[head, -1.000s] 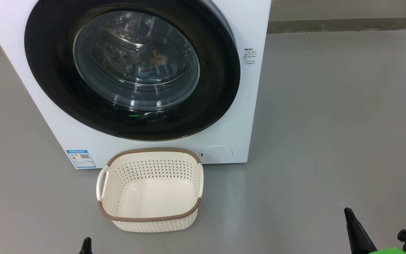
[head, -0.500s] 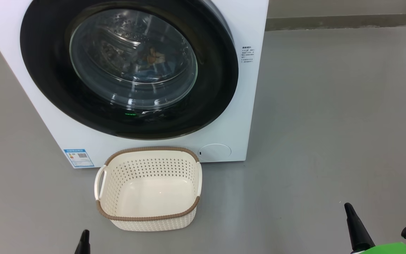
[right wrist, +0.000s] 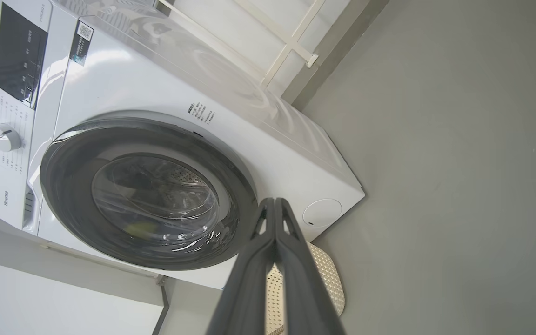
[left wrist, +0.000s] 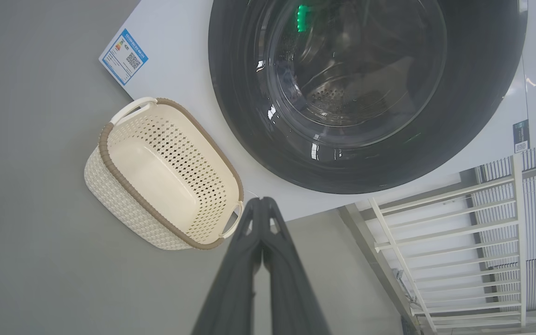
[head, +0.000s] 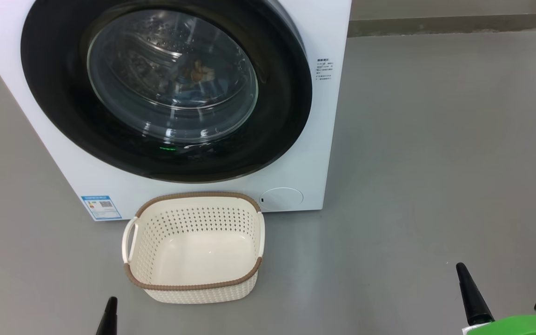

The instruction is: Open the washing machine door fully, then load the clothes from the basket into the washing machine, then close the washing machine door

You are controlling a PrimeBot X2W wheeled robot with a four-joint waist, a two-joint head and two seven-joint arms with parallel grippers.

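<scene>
Right tool (head: 459, 266) higher; right-wrist dial (right wrist: 3, 138)

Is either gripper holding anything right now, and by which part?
Nothing is held. The left gripper and the right gripper are both shut with nothing between them, clear of the basket and the washing machine door.

Laundry corner here: white front-loading washer (head: 317, 153) on a bare grey floor (head: 435, 163), plastic basket (head: 198, 294) right before it, white railing (left wrist: 518, 232) off to the side.
</scene>
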